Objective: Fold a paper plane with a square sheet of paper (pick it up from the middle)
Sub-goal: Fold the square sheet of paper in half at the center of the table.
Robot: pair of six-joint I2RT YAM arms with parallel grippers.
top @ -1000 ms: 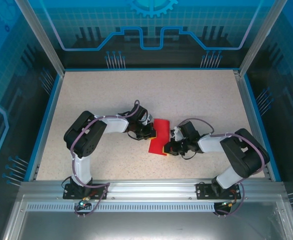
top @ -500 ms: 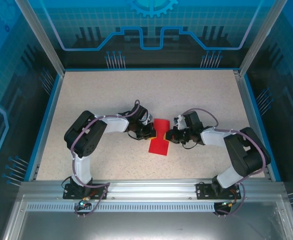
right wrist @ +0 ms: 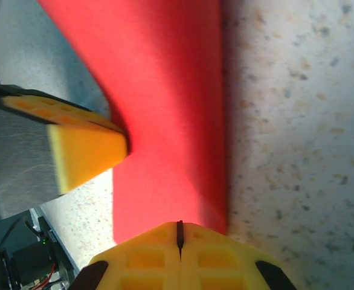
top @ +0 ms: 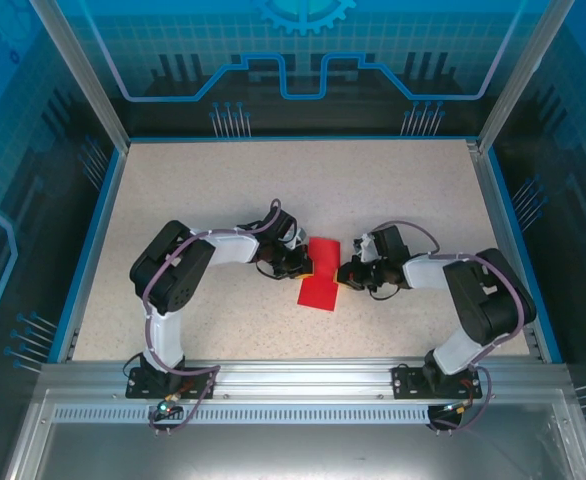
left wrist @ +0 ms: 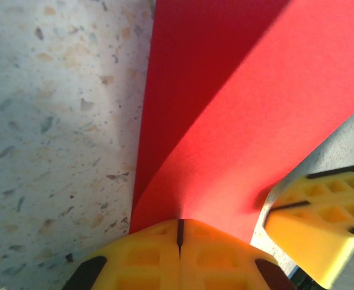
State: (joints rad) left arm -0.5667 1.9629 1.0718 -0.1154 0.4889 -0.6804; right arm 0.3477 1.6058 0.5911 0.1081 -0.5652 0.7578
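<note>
On the speckled beige surface, centre: thin bright red square sheet of paper. Left tool and right tool, each pressed together, are at opposite edges, the left steadying the sheet, the right sliding along its edge, likely to press the crease.

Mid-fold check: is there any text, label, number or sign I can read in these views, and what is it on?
No readable text anywhere.
Sheet of paper: plain red, no print.
Left fingers and right fingers: yellow with moulded squares, no markings.
Back wall: a gear drawing and a line pattern, no letters.
</note>
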